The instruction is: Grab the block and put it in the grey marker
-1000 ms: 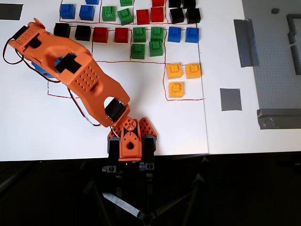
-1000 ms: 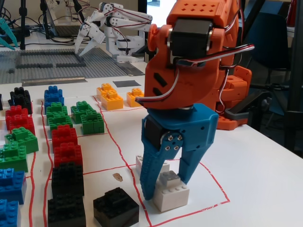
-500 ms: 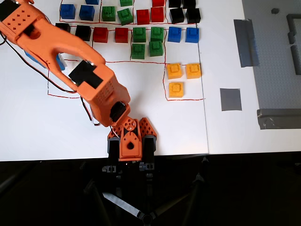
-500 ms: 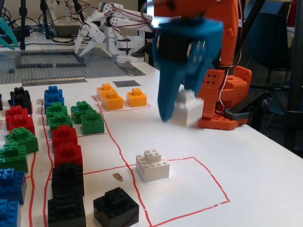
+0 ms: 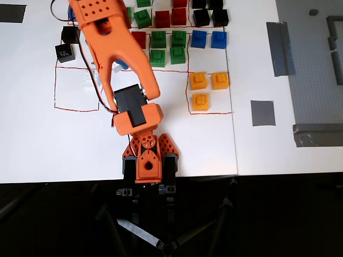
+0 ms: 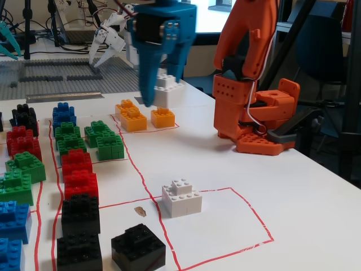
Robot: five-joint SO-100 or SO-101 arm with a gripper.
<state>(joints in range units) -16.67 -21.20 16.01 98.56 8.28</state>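
In the fixed view my blue gripper (image 6: 160, 96) hangs above the table near the yellow bricks (image 6: 134, 118). It is shut on a white block (image 6: 168, 90) and holds it off the surface. In the overhead view the orange arm (image 5: 115, 48) covers the gripper; only a blue bit (image 5: 122, 65) shows. A second white block (image 6: 180, 197) stands inside a red-outlined square (image 6: 248, 209), faint in the overhead view (image 5: 87, 78). The grey marker (image 5: 262, 113) is a flat square patch far to the right of the arm. I see only a corner of it in the fixed view.
Rows of red (image 5: 170, 17), green (image 5: 167, 47), blue (image 5: 209, 39), black (image 5: 209, 16) and yellow (image 5: 206, 85) bricks fill red-lined fields. Two black bricks (image 5: 66, 44) sit at the left. A long grey tape strip (image 5: 280, 48) and a grey baseplate (image 5: 316, 64) lie at the right. The arm's base (image 5: 143, 160) stands at the front edge.
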